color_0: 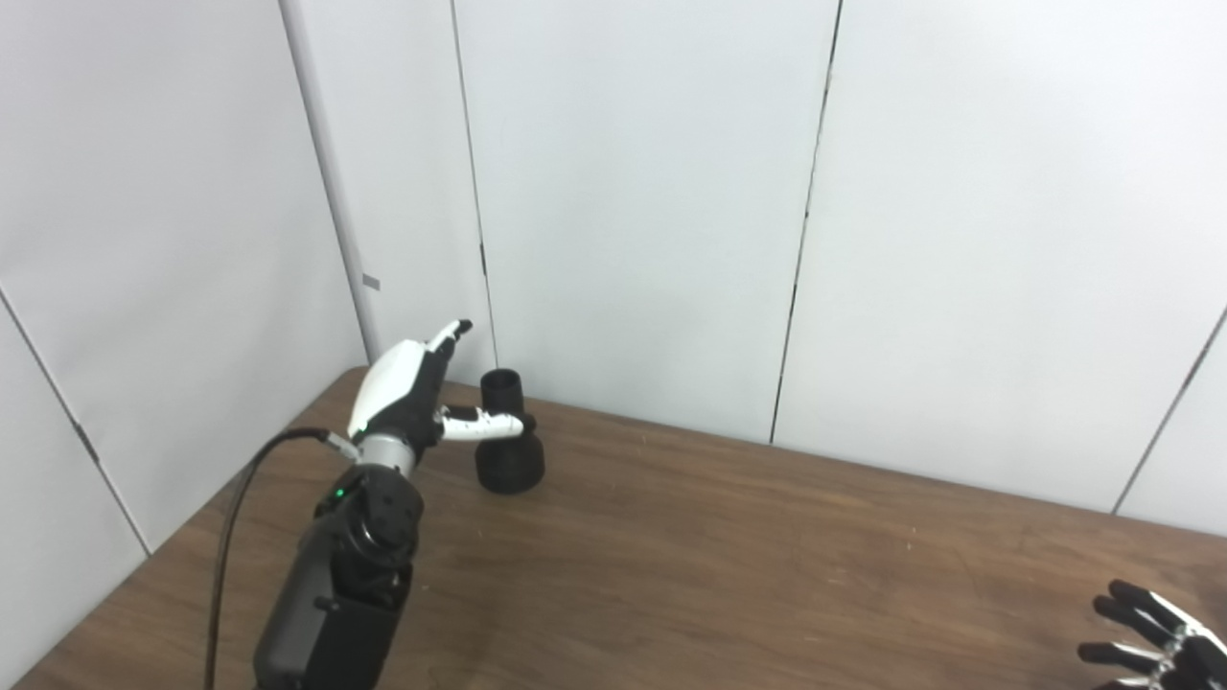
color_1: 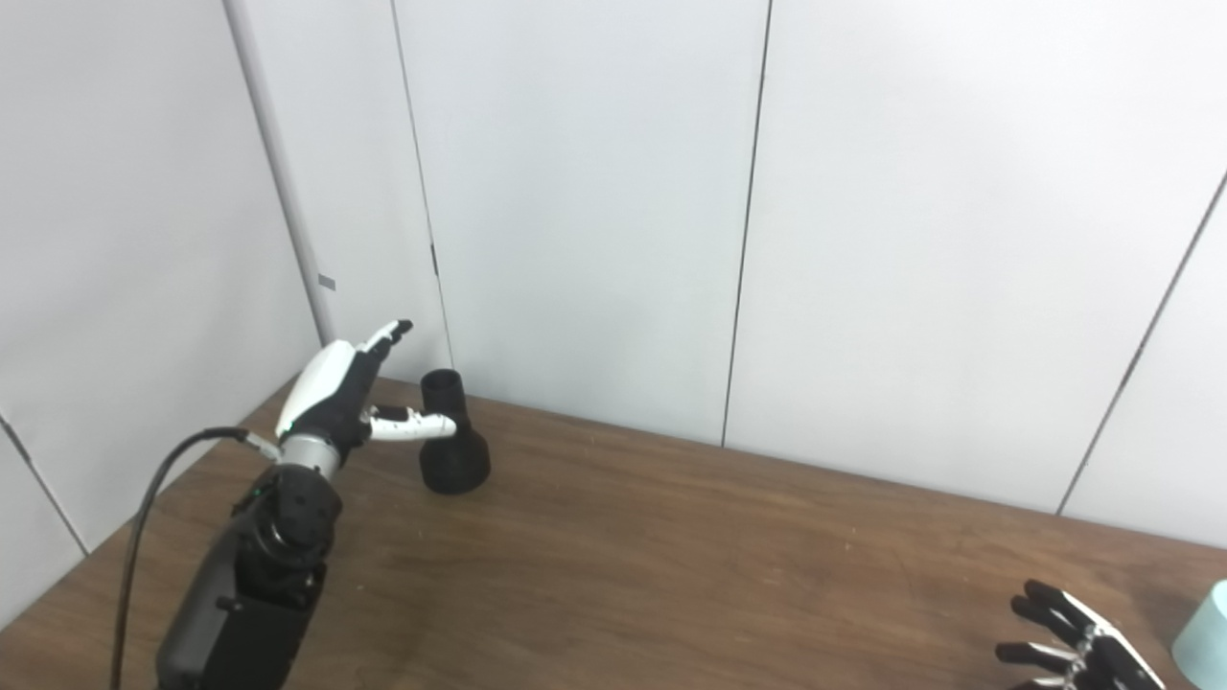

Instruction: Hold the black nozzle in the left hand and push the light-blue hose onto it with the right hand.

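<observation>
The black nozzle (color_0: 508,436) stands upright on the brown table near the far left corner, narrow neck up and wide base down. My left hand (color_0: 412,388) hovers just left of it, open, fingers stretched up and the thumb reaching across the front of the nozzle's neck; I cannot tell whether the thumb touches it. My right hand (color_1: 1074,647) lies low at the bottom right with its dark fingers spread, open and holding nothing. Only a sliver of the light-blue hose (color_1: 1210,623) shows at the right edge of the right eye view, just right of that hand.
White wall panels (color_0: 671,192) close off the back and left of the table (color_0: 719,556). A black cable (color_0: 230,537) loops from my left wrist down and out at the bottom of the view.
</observation>
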`<state>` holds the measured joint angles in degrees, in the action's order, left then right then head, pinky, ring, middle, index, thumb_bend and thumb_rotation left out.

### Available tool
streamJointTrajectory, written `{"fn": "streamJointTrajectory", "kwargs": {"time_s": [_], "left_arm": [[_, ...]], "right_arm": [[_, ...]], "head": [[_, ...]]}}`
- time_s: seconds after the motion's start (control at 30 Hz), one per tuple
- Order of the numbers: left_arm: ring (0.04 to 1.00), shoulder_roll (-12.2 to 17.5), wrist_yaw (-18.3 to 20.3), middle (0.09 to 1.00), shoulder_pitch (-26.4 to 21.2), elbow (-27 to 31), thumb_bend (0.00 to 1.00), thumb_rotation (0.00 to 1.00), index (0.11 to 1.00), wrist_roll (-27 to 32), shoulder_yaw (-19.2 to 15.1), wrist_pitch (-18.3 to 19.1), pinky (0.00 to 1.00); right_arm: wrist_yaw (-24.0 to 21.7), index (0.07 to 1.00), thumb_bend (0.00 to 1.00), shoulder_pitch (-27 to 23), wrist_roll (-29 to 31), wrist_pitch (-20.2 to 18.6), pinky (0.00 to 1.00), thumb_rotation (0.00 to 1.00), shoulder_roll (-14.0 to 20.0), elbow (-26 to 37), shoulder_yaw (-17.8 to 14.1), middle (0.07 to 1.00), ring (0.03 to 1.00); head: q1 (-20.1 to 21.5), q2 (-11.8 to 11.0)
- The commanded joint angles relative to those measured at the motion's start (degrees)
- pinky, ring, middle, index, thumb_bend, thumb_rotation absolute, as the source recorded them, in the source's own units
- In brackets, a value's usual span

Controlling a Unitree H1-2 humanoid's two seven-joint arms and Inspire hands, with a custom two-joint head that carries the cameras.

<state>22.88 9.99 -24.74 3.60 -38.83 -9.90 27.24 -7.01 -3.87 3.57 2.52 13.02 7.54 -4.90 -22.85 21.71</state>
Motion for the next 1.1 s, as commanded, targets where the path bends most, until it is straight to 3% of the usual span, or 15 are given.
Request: {"fn": "streamJointTrajectory", "kwargs": {"time_s": [0.0, 0.53, 1.07], "left_arm": [[1.0, 1.1, -1.28, 0.951, -2.26, 0.03, 0.91, 0.3, 0.944, -1.63, -0.77, -0.33, 0.98], [1.0, -2.54, 2.44, 0.94, -3.91, -5.4, 0.93, 0.34, 0.929, -10.66, -3.09, -0.33, 1.0], [0.98, -2.47, -0.25, 0.918, -4.88, -10.6, 0.92, 0.32, 0.892, -7.59, -2.29, -0.33, 1.0]], "right_arm": [[-0.25, 0.814, 0.72, -1.05, 1.09, 1.51, 0.49, 0.01, 0.98, 2.36, -0.9, 0.801, 0.656], [-0.3, 0.81, 0.72, -0.75, 1.54, 1.19, 0.48, 0.01, 1.25, 2.57, -1.41, 0.794, 0.65], [-0.48, 0.808, 0.71, -0.31, 0.63, 2.14, 0.48, 0.01, 1.19, 2.25, -1.18, 0.794, 0.64]], "head": [[0.07, -0.08], [0.67, 0.21], [1.07, 0.33]]}}
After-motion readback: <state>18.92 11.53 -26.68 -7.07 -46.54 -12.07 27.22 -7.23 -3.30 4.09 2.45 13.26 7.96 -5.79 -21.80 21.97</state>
